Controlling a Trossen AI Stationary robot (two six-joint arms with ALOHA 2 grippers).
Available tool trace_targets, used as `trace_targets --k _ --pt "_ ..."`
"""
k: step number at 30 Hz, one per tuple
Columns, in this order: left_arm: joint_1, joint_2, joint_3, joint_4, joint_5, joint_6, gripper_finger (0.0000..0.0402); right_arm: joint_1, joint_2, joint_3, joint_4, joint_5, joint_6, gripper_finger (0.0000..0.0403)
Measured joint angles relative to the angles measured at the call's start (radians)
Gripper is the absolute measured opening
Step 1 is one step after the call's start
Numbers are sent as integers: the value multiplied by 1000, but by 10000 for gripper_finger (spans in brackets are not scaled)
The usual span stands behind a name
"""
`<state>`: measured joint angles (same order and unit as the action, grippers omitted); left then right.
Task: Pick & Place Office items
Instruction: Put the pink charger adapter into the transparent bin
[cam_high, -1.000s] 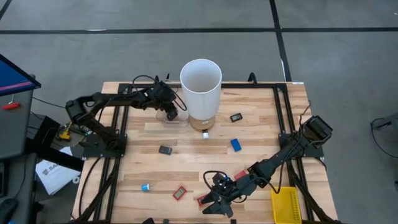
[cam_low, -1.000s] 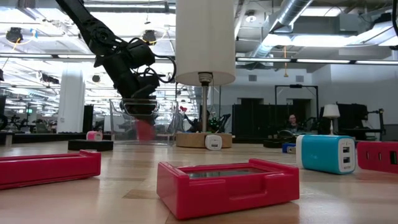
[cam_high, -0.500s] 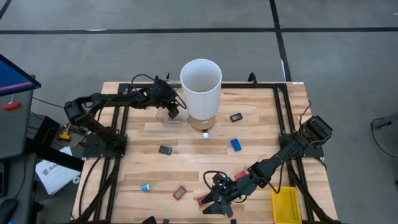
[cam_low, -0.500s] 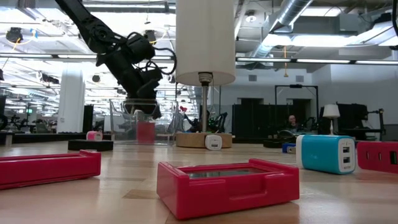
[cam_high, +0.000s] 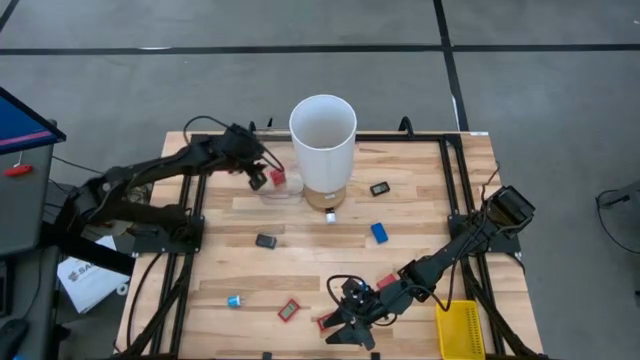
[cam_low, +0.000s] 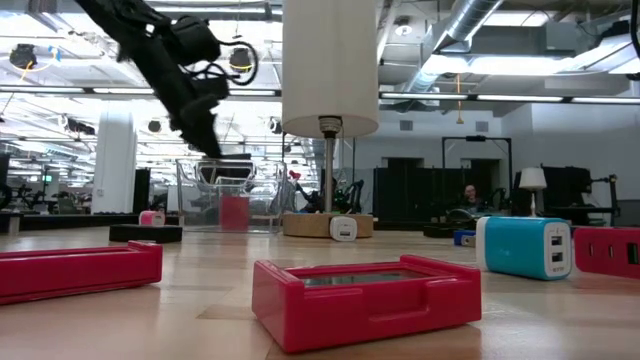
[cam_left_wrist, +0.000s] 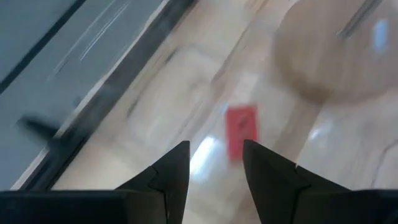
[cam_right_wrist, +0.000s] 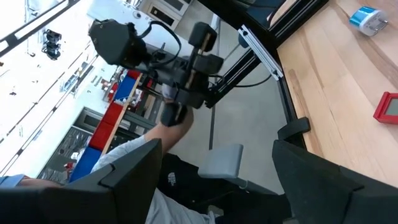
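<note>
The office items lie scattered on the wooden table: a black piece (cam_high: 380, 188), a blue one (cam_high: 380, 232), another black one (cam_high: 265, 240), a red rectangle (cam_high: 289, 310), a cyan plug (cam_high: 233, 300). One red piece (cam_high: 277, 178) (cam_left_wrist: 241, 130) (cam_low: 234, 212) lies on the floor of a clear container (cam_high: 281, 188) (cam_low: 230, 195) beside the white cylinder (cam_high: 323, 145). My left gripper (cam_high: 258, 180) (cam_low: 215, 152) (cam_left_wrist: 216, 155) hangs open just above the container's left rim, holding nothing. My right gripper (cam_high: 345, 330) (cam_right_wrist: 217, 144) sits open and raised by the table's near edge, next to a red piece (cam_high: 325, 322).
The tall white cylinder stands on a round wooden base (cam_low: 325, 222) at the far middle. A yellow mesh basket (cam_high: 460, 330) sits at the near right corner. Black frame rails (cam_high: 450, 180) run along the table's sides. The right wrist view shows a person's dark clothing (cam_right_wrist: 180, 180) beyond the near edge.
My left gripper has risen out of the clear container and swung toward the table's left. The red piece that was at its fingertips a second ago has stayed behind on the container's floor. The right arm has kept still.
</note>
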<state>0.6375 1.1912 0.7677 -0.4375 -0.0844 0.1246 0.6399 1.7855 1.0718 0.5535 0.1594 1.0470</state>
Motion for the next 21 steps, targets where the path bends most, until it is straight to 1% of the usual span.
trace_targets --k 4,7,13,15,17,19,21 --pt "4 -52 0 -157 2 -48 143 -1 0 0 0 2 0 297" --pt "-4 -66 0 -261 3 -58 143 -1 0 0 0 3 0 297" --pt "-4 -73 0 -373 -1 -82 143 -1 0 0 0 2 -3 297" --pt "-4 -73 0 -383 -40 -99 143 -1 0 0 -1 2 -6 297" --pt "-2 -73 0 -385 -121 -132 143 -1 0 0 -1 2 -8 297" --pt "6 -73 0 -376 -212 -199 143 -1 0 0 -1 -1 -8 297" --pt "22 -73 0 -363 -263 -274 143 -1 0 0 -1 -1 -8 297"
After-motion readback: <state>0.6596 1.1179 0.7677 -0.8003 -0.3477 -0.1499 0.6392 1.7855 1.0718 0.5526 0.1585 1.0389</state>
